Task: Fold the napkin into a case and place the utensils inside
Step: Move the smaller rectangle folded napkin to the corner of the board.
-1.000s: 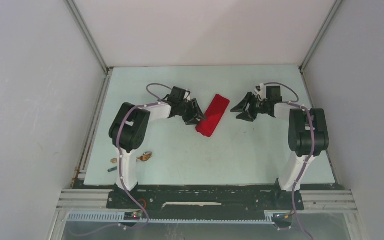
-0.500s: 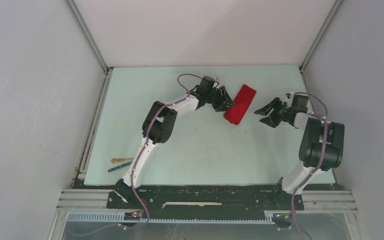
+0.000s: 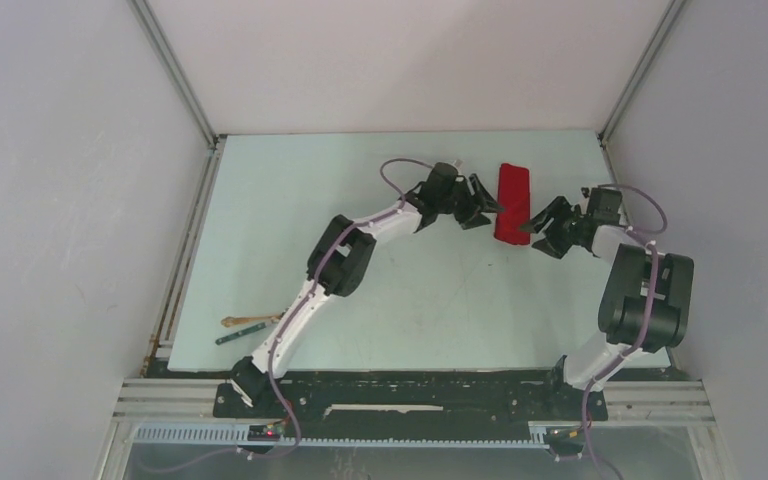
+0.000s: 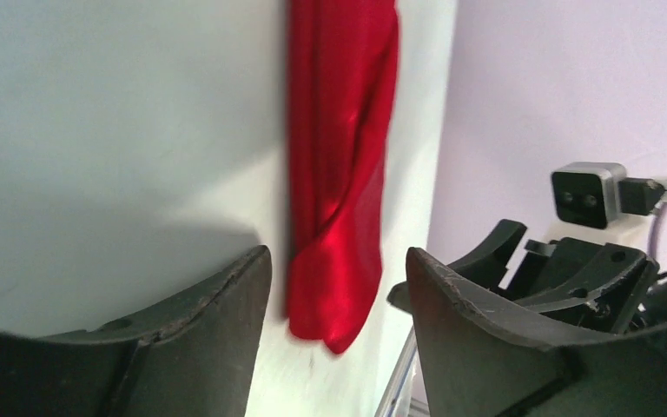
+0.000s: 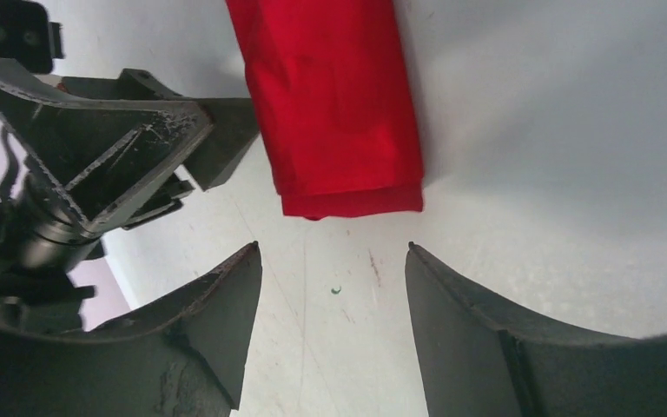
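Note:
The red napkin (image 3: 512,200) lies folded into a narrow case, pointing up the table right of the middle. My left gripper (image 3: 490,212) is open at its left side. In the left wrist view the cloth's (image 4: 339,156) near end lies between the spread fingers of that gripper (image 4: 339,261), close to the left one. My right gripper (image 3: 537,238) is open, just right of the case's near end. In the right wrist view the cloth (image 5: 330,104) ends just ahead of this gripper (image 5: 332,252). The wooden fork (image 3: 245,322) and teal stick (image 3: 239,337) lie at the near left edge.
The right side wall and its rail (image 3: 615,160) stand close behind the right arm. The left gripper's fingers (image 5: 113,148) show in the right wrist view, next to the cloth. The right gripper's body (image 4: 564,278) shows in the left wrist view.
The left arm has stretched far right, and the red cloth has moved right with it and turned from slanted to straight up the table. The right gripper backed rightwards.

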Tool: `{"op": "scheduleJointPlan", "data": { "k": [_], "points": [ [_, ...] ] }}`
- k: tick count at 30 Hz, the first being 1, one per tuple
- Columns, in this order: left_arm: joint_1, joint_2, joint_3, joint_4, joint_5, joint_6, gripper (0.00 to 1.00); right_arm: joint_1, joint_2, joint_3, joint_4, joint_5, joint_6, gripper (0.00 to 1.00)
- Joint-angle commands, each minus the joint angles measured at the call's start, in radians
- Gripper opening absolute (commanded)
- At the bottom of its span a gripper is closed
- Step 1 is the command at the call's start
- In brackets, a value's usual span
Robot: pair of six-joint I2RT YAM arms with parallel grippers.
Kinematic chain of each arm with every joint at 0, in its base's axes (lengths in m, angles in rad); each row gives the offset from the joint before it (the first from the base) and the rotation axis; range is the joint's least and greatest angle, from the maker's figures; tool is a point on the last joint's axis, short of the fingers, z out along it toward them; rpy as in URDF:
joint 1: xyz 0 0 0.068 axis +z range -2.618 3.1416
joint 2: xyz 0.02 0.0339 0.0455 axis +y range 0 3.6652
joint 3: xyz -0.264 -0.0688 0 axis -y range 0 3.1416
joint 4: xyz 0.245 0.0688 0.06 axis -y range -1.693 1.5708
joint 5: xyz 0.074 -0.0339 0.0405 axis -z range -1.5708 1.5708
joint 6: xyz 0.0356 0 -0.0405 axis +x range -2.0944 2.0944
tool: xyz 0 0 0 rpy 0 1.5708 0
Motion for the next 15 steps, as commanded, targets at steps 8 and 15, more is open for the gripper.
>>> {"op": "scheduleJointPlan", "data": {
  "k": [8,15],
  "points": [
    [0.156,-0.776,-0.723,-0.219,-0.004,0.346,0.74,0.163,-0.037,-0.061,0.06,0.087,0.047,0.68],
    [0.153,-1.197,-1.084,-0.264,-0.02,0.451,0.74,0.25,0.049,-0.043,0.189,0.117,0.18,0.65]
  ]
}}
